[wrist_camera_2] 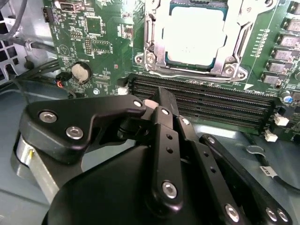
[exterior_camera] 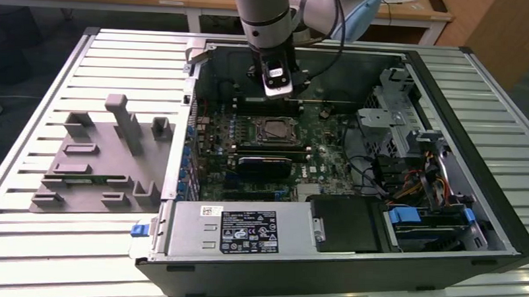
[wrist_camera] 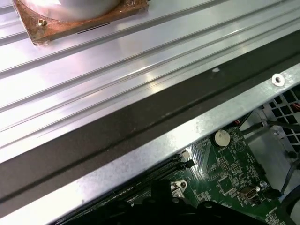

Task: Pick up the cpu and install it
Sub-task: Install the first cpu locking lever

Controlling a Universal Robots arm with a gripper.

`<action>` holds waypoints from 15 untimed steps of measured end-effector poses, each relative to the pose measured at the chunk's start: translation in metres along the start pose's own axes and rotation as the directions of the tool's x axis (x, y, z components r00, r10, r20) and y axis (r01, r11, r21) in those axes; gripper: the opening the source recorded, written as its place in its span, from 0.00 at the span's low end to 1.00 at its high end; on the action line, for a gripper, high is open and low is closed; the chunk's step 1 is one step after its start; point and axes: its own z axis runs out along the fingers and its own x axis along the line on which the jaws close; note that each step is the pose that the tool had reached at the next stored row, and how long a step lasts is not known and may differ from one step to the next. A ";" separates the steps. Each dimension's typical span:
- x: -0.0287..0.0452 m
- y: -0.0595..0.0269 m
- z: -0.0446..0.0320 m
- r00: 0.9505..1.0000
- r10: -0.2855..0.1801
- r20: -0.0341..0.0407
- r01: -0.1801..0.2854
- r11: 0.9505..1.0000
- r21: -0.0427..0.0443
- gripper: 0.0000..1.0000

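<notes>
One computer case (exterior_camera: 349,257) lies open on its side on a slatted metal table (exterior_camera: 32,246), and I count these from the exterior view: one green motherboard (exterior_camera: 327,144), one power supply box (exterior_camera: 244,230) along the near edge, one grey moulded tray (exterior_camera: 105,163) on the table to the exterior view's left of the case, one robot arm (exterior_camera: 264,16) coming down from the far side.

One cpu (wrist_camera_2: 194,35), silvery-white on top, sits inside the metal-framed socket (wrist_camera_2: 150,58) in the second wrist view; the exterior view shows that socket (exterior_camera: 274,130) near the middle of the board. Four dark memory slots (wrist_camera_2: 211,101), as best I can count, run side by side just beside the socket. One round coin battery (wrist_camera_2: 80,71) sits on the board, seen in both wrist views (wrist_camera: 221,138).

One gripper (exterior_camera: 278,89) hangs inside the case on the far side of the socket, above the board and apart from the cpu. I see nothing held in it. Its black fingers (wrist_camera_2: 164,140) are shut.
</notes>
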 end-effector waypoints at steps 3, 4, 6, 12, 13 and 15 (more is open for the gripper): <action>0.0000 0.0000 -0.0002 1.000 0.000 0.000 0.000 1.000 0.001 0.11; 0.0000 0.0000 -0.0002 1.000 0.000 0.000 0.000 1.000 0.001 0.11; 0.0000 -0.0001 -0.0002 1.000 0.000 0.000 0.000 1.000 0.001 0.11; -0.0003 0.0001 -0.0001 1.000 -0.002 -0.019 0.002 0.999 0.036 0.11; -0.0006 0.0003 0.0000 1.000 -0.002 -0.026 0.004 0.999 0.049 0.11; -0.0013 0.0004 0.0002 0.999 -0.003 -0.040 0.006 0.997 0.072 0.11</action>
